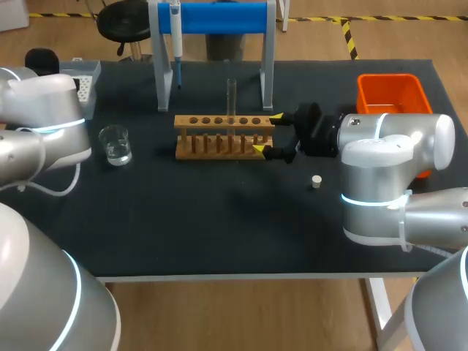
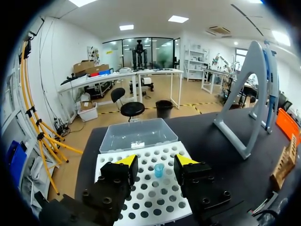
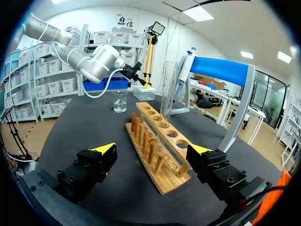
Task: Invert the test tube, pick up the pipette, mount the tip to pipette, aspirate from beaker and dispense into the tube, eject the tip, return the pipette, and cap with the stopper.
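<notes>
Both held open: right gripper [image 1: 268, 133] facing the rack [image 1: 219, 121] end, left gripper [image 2: 155, 161] above the tip box [image 2: 141, 202]. Test tube [image 1: 231, 95] upright in rack. Risks clipping wood on any skewed approach, tipping glass.

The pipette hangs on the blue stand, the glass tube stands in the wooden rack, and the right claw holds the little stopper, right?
Not quite: the head view shows the right claw open and empty, with the stopper lying on the table near it. The pipette and tube are as you said.
</notes>
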Available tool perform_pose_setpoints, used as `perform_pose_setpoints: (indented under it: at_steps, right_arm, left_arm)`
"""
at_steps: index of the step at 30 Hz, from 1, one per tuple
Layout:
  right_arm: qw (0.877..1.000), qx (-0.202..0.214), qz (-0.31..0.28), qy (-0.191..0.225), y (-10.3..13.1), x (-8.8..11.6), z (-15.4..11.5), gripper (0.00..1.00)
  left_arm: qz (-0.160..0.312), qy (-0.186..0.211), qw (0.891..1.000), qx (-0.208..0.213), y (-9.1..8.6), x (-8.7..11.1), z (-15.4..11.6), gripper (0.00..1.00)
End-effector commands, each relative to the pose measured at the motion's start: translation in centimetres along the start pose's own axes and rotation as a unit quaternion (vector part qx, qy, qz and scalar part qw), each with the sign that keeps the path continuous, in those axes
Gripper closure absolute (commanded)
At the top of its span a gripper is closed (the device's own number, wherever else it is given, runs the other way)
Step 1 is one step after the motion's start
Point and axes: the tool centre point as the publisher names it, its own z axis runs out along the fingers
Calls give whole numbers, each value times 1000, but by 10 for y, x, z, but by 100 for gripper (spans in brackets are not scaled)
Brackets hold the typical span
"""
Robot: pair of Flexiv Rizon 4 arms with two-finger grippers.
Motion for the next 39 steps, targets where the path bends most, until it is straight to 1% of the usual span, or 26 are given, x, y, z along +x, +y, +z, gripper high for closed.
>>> perform_pose_setpoints:
  at_steps: [1, 6, 11, 13, 16, 17, 18, 19, 21, 23, 39]
  right_arm:
    - [1000, 0, 0, 0, 0, 0, 0, 0]
    - [1000, 0, 0, 0, 0, 0, 0, 0]
    - [1000, 0, 0, 0, 0, 0, 0, 0]
    - [1000, 0, 0, 0, 0, 0, 0, 0]
    - [1000, 0, 0, 0, 0, 0, 0, 0]
    - [1000, 0, 0, 0, 0, 0, 0, 0]
    - [1000, 0, 0, 0, 0, 0, 0, 0]
    - [1000, 0, 0, 0, 0, 0, 0, 0]
    - [1000, 0, 0, 0, 0, 0, 0, 0]
    - [1000, 0, 0, 0, 0, 0, 0, 0]
    - [1000, 0, 0, 0, 0, 0, 0, 0]
  left_arm:
    - [0, 2, 1000, -5, -2, -2, 4, 52]
    - [-1, 1, 1000, -7, -1, -2, 5, 53]
    - [-2, 0, 1000, -7, 0, -2, 5, 56]
    - [-2, 0, 1000, -6, 0, -2, 5, 63]
    - [-2, -1, 1000, -7, 0, -2, 5, 71]
    - [-2, -1, 1000, -7, 0, -2, 5, 77]
    - [-1, -1, 1000, -7, 0, -2, 5, 89]
    - [-1, -1, 1000, -7, 0, -2, 5, 94]
    - [-1, -1, 1000, -7, 0, -2, 5, 95]
    - [0, -1, 1000, -7, 0, -2, 5, 100]
    - [3, 0, 1000, -1, -2, 0, 2, 100]
